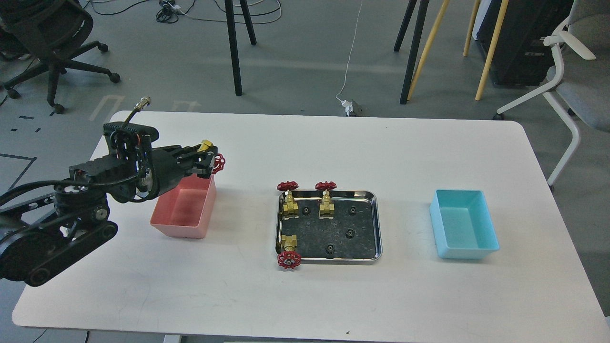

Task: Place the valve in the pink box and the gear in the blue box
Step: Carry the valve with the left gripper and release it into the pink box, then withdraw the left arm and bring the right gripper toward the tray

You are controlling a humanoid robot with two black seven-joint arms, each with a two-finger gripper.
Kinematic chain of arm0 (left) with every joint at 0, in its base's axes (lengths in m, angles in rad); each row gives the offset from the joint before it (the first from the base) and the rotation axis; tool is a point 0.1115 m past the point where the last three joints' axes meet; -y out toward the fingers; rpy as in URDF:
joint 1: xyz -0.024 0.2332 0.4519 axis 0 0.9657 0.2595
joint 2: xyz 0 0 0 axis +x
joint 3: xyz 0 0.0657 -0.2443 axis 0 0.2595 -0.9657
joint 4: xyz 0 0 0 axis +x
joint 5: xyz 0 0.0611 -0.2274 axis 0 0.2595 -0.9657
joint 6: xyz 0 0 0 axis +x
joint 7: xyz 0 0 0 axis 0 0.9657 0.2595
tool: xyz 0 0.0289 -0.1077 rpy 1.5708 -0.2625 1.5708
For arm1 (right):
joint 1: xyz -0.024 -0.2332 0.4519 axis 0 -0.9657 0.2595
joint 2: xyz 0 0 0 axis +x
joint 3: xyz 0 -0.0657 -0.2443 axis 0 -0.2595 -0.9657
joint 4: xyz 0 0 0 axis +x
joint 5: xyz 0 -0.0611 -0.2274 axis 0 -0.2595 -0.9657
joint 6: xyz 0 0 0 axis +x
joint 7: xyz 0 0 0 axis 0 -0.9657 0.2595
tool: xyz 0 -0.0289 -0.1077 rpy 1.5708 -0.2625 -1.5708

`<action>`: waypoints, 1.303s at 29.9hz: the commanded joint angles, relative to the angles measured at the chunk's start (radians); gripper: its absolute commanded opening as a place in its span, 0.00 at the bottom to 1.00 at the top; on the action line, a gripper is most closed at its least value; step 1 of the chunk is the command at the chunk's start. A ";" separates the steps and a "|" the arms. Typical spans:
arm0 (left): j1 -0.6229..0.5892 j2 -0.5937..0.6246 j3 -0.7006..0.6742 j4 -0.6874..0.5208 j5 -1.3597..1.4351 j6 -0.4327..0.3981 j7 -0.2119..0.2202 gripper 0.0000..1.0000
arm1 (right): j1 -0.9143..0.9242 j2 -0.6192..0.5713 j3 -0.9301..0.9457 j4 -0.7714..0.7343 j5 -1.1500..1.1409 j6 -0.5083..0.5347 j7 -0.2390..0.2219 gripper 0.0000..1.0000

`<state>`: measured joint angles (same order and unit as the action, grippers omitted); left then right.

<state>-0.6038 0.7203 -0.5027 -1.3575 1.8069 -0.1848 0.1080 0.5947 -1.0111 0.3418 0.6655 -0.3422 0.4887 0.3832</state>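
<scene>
Surface (pixel 305 295), broad, white and rounded, carries a salmon-pink plastic bin (pixel 183 216) and a light-blue plastic bin (pixel 463 224). Above the pink bin's far end, the left hand (pixel 209 164) grips a brass valve with red handwheel (pixel 218 163). Delivery is under way; next, I judge, comes lowering and release.

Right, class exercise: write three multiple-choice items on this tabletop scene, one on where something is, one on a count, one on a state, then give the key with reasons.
1. Where is the steel tray?
A. Between the pink box and blue box
B. Left of both
C. Inside one

2. How many valves lie in the tray?
A. One
B. Three
C. Five

3. What is the left gripper doing?
A. Hanging open
B. Holding a gear
C. Holding a valve

Key: A, the tray sits mid-table between the boxes; B, three red handwheels show there; C, brass and a red wheel show at its fingers over the pink box.
</scene>
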 commanded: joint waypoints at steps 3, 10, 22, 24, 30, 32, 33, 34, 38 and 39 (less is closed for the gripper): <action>0.041 0.025 0.003 0.012 0.002 0.019 -0.021 0.29 | 0.011 0.009 0.000 0.002 0.000 0.000 -0.001 0.99; 0.070 0.018 0.001 0.070 0.008 0.024 -0.034 0.30 | 0.030 0.020 -0.001 0.002 -0.011 0.000 -0.004 0.99; 0.085 0.010 -0.028 0.089 -0.004 0.059 -0.044 0.55 | 0.066 0.022 -0.003 0.003 -0.017 0.000 -0.014 0.99; 0.084 0.007 -0.084 0.089 -0.044 0.077 -0.047 0.86 | 0.086 0.022 -0.003 0.003 -0.017 0.000 -0.014 0.99; -0.009 -0.024 -0.276 0.139 -0.459 0.085 -0.064 0.96 | 0.166 0.042 -0.004 0.023 -0.040 0.000 -0.010 0.98; -0.085 -0.032 -0.298 0.161 -0.604 0.085 -0.064 0.96 | 0.214 0.060 -0.004 0.055 -0.116 0.000 -0.010 0.98; -0.126 -0.032 -0.298 0.169 -0.663 0.085 -0.064 0.96 | 0.238 0.062 -0.004 0.083 -0.171 0.000 -0.010 0.98; -0.161 -0.033 -0.298 0.178 -0.708 0.085 -0.064 0.96 | 0.257 0.062 -0.004 0.110 -0.222 0.000 -0.012 0.98; -0.309 -0.032 -0.301 0.238 -0.848 0.084 -0.064 0.96 | 0.312 0.063 -0.006 0.258 -0.443 0.000 -0.012 0.98; -0.347 -0.032 -0.301 0.259 -0.872 0.084 -0.064 0.96 | 0.326 0.065 -0.004 0.294 -0.506 0.000 -0.012 0.99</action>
<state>-0.8486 0.6880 -0.8024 -1.1476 1.0174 -0.1005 0.0437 0.8855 -0.9490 0.3370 0.8655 -0.6976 0.4887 0.3723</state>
